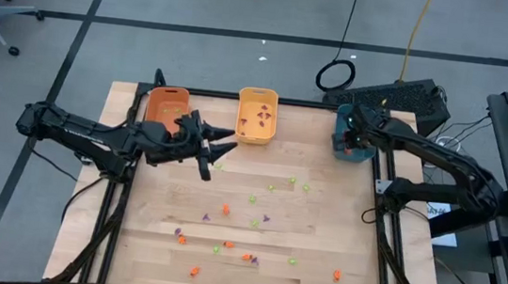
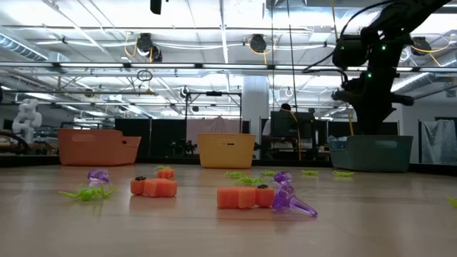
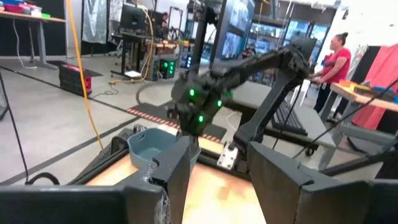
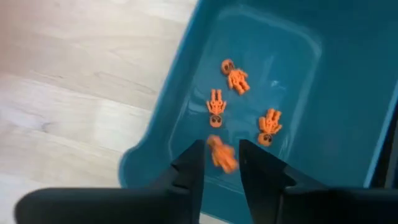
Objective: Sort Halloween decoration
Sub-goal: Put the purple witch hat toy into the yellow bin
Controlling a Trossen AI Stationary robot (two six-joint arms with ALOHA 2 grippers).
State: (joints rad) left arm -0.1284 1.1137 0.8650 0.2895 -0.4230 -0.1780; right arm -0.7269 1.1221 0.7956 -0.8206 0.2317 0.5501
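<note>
2 dark jointed arms, green indicator lights, black angular fingers (image 3: 177, 171)

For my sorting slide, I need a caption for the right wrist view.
Right claw, open above the teal bin, lets go an orange trinket toward three orange skeleton figures already inside.

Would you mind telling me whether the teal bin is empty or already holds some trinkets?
Not empty. The right wrist view shows three orange trinkets lying on the teal bin's floor, and a fourth, blurred, between the right claw's parted fingers above it.
</note>
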